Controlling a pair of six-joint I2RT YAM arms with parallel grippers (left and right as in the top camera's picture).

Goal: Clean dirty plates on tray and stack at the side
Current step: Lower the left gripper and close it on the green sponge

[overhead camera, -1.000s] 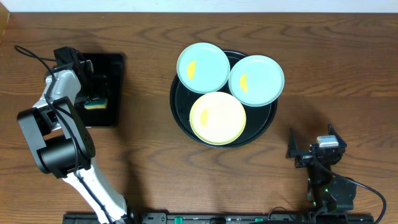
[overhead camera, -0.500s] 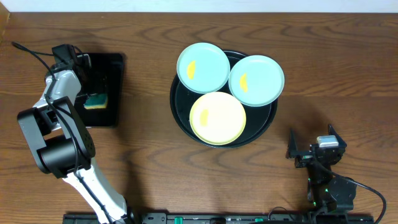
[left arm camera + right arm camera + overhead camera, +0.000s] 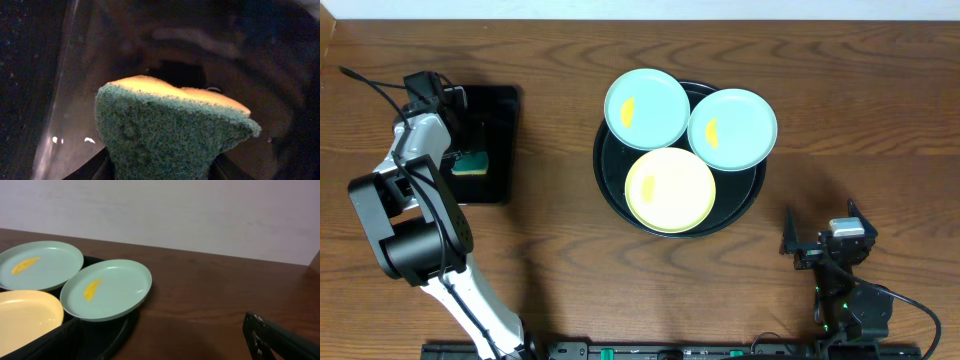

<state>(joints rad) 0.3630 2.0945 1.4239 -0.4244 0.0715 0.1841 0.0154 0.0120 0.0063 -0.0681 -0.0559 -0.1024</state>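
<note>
Pinches a sponge (image 3: 170, 135) in the left gripper (image 3: 471, 158) over the small rectangular tray (image 3: 506, 110). Holds the right gripper (image 3: 820, 230) with fingers wide apart, well away. Shows two blue plates (image 3: 647, 108) (image 3: 732, 128) and one yellow plate (image 3: 669, 189) on the round tray (image 3: 606, 168).

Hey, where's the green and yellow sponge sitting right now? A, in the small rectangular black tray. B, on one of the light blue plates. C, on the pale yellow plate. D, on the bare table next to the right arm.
A: the overhead view shows the sponge inside the rectangular black tray on the left side of the table, well apart from the round black tray.
</note>
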